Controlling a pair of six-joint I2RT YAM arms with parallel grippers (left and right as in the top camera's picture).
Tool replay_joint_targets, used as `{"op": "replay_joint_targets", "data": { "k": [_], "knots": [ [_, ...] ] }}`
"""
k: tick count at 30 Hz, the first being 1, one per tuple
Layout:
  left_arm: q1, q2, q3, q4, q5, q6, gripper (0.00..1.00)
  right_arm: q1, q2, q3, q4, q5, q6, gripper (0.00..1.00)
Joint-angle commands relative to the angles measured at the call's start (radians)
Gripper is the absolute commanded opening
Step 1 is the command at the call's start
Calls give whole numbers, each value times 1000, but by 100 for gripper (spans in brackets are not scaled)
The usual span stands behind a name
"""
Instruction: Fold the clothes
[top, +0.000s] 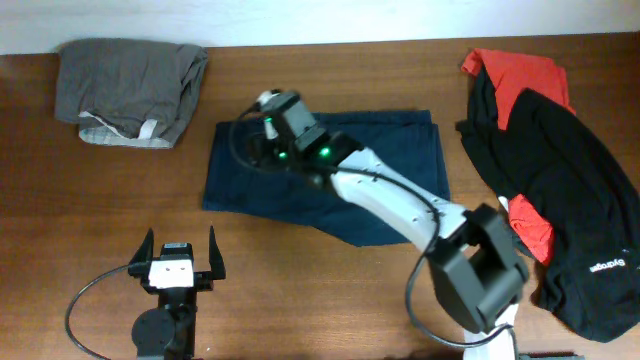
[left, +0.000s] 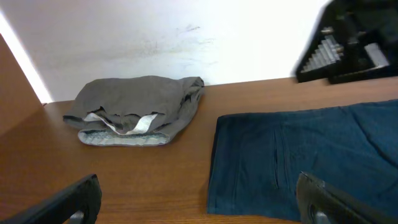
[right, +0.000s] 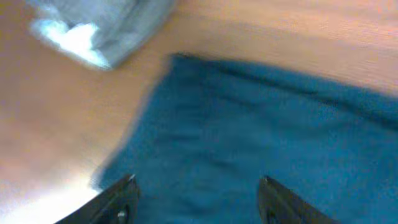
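Cloth: navy shorts (top: 405, 160) lie flat | my right gripper (right: 196, 199) hovers spread over their far-left corner | left gripper (top: 181, 240) spread, apart from their near edge | I judge: pinch that 1 corner squarely.

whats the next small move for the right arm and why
Probably lower the right gripper onto the navy garment near its left edge and close on it. It hovers open over the flat, unfolded cloth, holding nothing, and the left gripper sits open, off the cloth.
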Motion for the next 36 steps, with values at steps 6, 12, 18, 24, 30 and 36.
{"op": "replay_joint_targets", "data": {
  "k": [6, 12, 18, 24, 30, 36],
  "knots": [
    [2, -7, -5, 2, 14, 13, 99, -321, -143, 40, -240, 253, -46, 48],
    [2, -7, -5, 2, 14, 13, 99, -592, -61, 35, -287, -8, -168, 9],
    [2, -7, -5, 2, 14, 13, 99, -798, 42, 35, -206, -288, -223, 4],
    [2, -7, -5, 2, 14, 13, 99, -906, 149, 35, -131, -444, -225, 4],
    [2, -7, -5, 2, 14, 13, 99, -927, 241, 35, -104, -414, -225, 4],
    [2, -7, -5, 2, 14, 13, 99, -931, 284, 35, -70, -318, -225, 6]
  ]
}}
